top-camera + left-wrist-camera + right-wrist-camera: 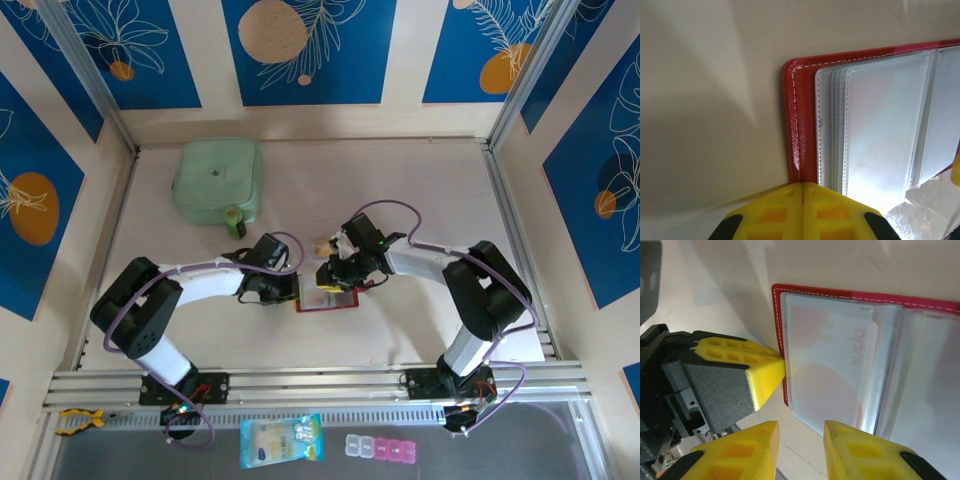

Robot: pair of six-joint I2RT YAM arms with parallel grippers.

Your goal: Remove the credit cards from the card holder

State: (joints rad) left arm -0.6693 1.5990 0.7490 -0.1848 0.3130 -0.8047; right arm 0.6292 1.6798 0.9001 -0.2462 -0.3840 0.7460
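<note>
Right wrist view: card holder (840, 293) lies open and flat on the table (715, 285), with a red stitched border around greyish clear pockets. One credit card (822, 365) with pale pink-red print sits inside the top pocket, seen through the plastic. Right fingers (842, 440) hang parted just off the pocket's near corner, with a gap between the yellow pads and nothing in it. Left fingers (771, 371) are pressed together, tip touching the holder's red side edge. Left wrist view: left fingers (802, 197) are closed with only a seam between them, tip at the red border of the card holder (793, 125), stacked clear pockets fanned just beside it. Can't tell whether the tip pins the border or only meets it. Top external view: card holder (330, 300) lies near the middle of the table (430, 180), a bit toward the near edge, between the two arms. Left fingers (284, 290) are at its left end, right fingers (336, 278) over its middle. Small yellowish flat piece (322, 245) lies just beyond the right wrist, too small to identify. Pale green pouch (218, 182) sits well apart at the far left of the table. On the dark strip in front of the arm bases: blue-and-white packet (282, 440), row of pink-and-clear little boxes (380, 448), yellow clip (75, 420) at far left.
</note>
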